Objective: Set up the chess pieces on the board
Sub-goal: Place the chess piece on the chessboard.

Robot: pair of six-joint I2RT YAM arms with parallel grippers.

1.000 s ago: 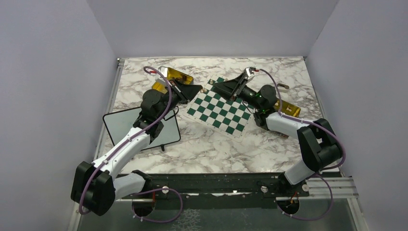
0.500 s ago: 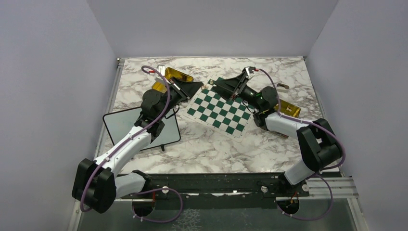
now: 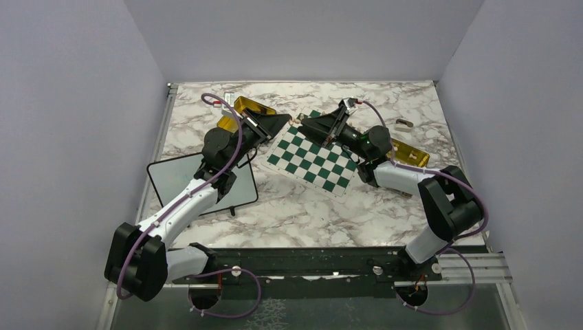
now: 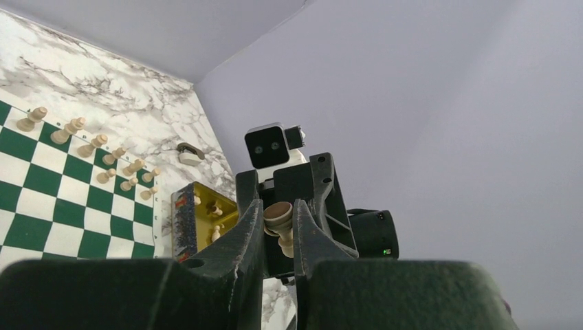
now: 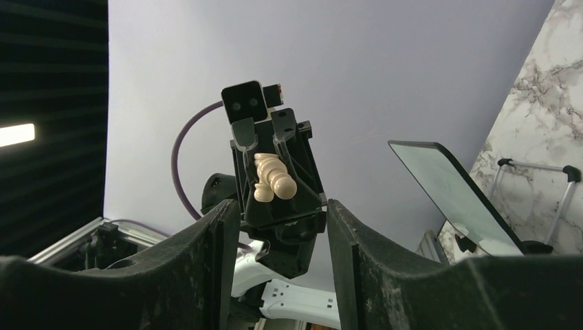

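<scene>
1. On the surface, the whiteboard lies near-left of the board.
2. The left end effector, at the board's far-left edge, is clenched on 2 pale chess pieces.
3. The right end effector faces it over that edge, released, jaws apart, nothing between them.
4. Other pale pieces stand upright along the board's right edge.
5. A gold tin sits just beside that edge.

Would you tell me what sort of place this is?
Probably a robot test cell: plain walls enclose a marble-patterned table, the left arm and right arm are bolted to a rail at its near edge, and a chess board lies staged.
</scene>
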